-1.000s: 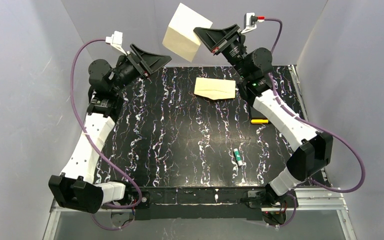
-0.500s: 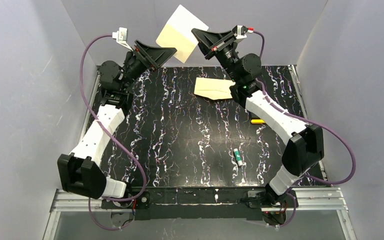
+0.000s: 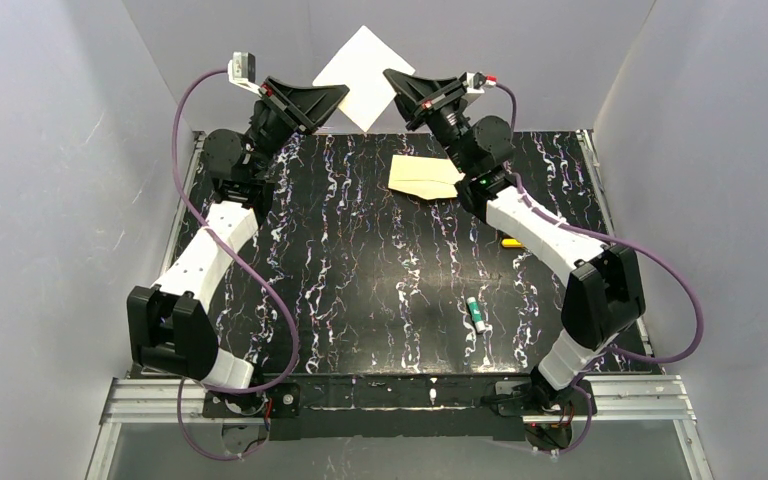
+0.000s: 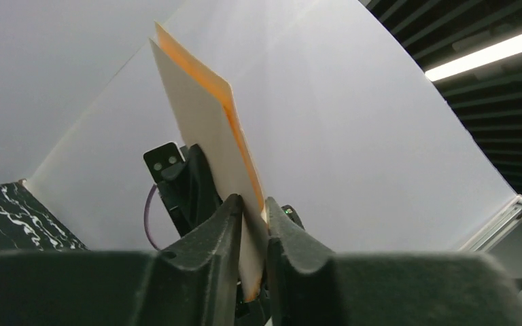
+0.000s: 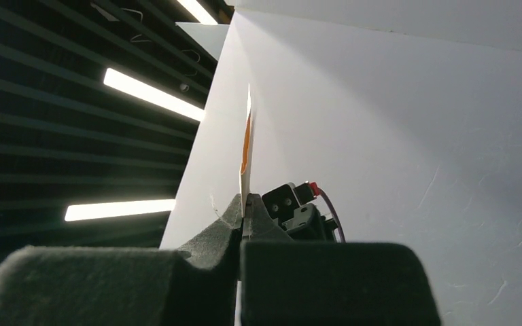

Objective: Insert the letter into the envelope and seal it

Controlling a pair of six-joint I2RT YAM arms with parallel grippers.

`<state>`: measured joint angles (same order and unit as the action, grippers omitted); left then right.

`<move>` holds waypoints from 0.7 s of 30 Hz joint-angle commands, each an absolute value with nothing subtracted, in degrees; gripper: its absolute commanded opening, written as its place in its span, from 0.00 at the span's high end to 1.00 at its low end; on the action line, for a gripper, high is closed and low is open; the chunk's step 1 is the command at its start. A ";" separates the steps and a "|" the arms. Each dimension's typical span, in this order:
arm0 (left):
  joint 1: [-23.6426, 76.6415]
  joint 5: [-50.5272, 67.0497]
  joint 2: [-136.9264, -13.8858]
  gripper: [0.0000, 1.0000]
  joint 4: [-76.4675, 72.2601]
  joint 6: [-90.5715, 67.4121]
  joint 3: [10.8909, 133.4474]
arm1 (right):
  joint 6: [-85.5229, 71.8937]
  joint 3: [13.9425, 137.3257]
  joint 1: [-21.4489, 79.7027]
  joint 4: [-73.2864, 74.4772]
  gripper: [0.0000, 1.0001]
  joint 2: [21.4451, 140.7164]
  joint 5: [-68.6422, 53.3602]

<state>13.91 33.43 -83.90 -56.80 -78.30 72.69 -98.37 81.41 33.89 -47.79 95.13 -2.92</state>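
Black tabletop (image 3: 360, 290) veined in white, pale grey panels walling it on three sides. The envelope (image 3: 426, 177) lies flat near the far edge, with a yellow marker (image 3: 518, 242) and a small green-and-white tube (image 3: 477, 314) on the right side. Up in the air by the back panel, the letter (image 3: 360, 72) hangs as a pale diamond between both arms.

From above the grips are hard to read, but the wrist cameras settle it. The right hand (image 3: 396, 82) is pressed tight on the sheet's edge, seen there as a thin upright line. The left hand (image 3: 337, 96) has a finger on each face of the lower corner, pinching it. Those views also catch dark ceiling slats and strip lights beyond the panels.

A second ago the left hand was spread and right beside the letter; now it is on the paper, and the sheet has turned flatter to the overhead camera.
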 commanded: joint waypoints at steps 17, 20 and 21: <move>13.22 48.90 -77.55 1.00 -34.72 -52.10 80.88 | -71.27 70.06 21.88 -26.92 0.05 78.19 -5.27; 13.07 52.11 -77.12 1.00 -31.73 -49.92 81.37 | -56.60 73.62 21.45 -22.34 0.01 76.30 -10.50; 13.02 53.17 -77.01 1.00 -31.00 -49.48 81.46 | -52.25 74.99 21.45 -21.57 0.01 76.61 -14.13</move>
